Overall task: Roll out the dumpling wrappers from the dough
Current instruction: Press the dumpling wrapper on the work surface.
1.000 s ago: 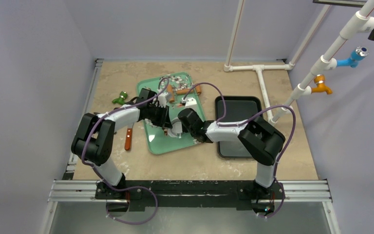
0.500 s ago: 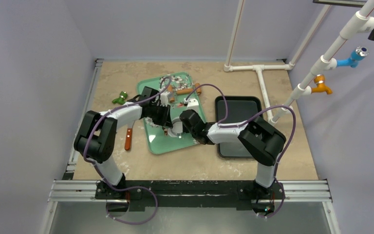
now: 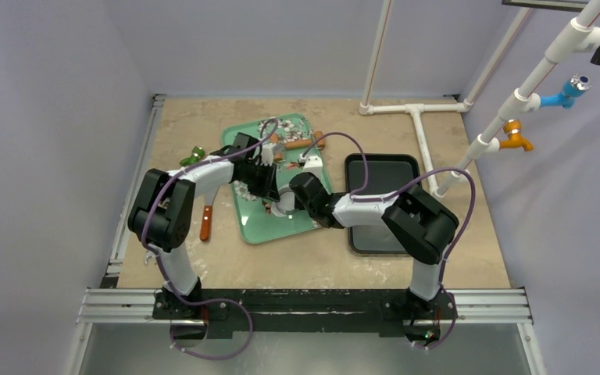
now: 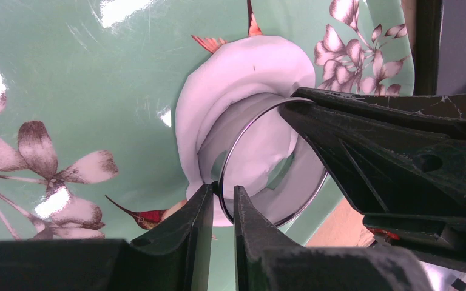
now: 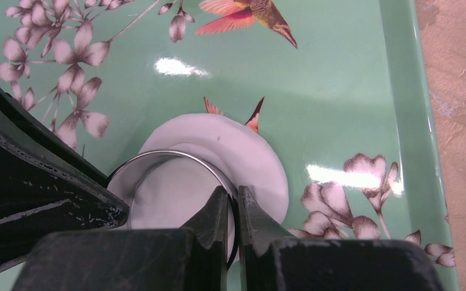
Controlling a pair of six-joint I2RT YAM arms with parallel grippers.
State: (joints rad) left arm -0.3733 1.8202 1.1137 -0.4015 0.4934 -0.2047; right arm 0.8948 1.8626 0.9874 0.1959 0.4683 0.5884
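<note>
The dough [image 4: 243, 79] lies flattened as a white round on the green flowered tray [image 3: 258, 226]. It also shows in the right wrist view [image 5: 252, 151]. A round metal ring cutter [image 4: 261, 124] stands on it, its rim [image 5: 158, 156] pressed into the dough. My left gripper [image 4: 223, 193] is shut on the ring's wall at one side. My right gripper [image 5: 233, 197] is shut on the wall at the opposite side. In the top view both grippers [image 3: 277, 195] meet over the tray's middle and the ring and dough show between them.
A rolling pin with orange handles [image 3: 297, 144] lies at the tray's far end. A black tray [image 3: 381, 226] sits to the right. An orange-handled knife [image 3: 205, 223] and a green toy [image 3: 194, 156] lie left of the green tray. White pipes [image 3: 422, 117] stand at the back right.
Both grippers have shifted a little toward the far end of the tray, still together. The left arm's elbow has swung to the right.
</note>
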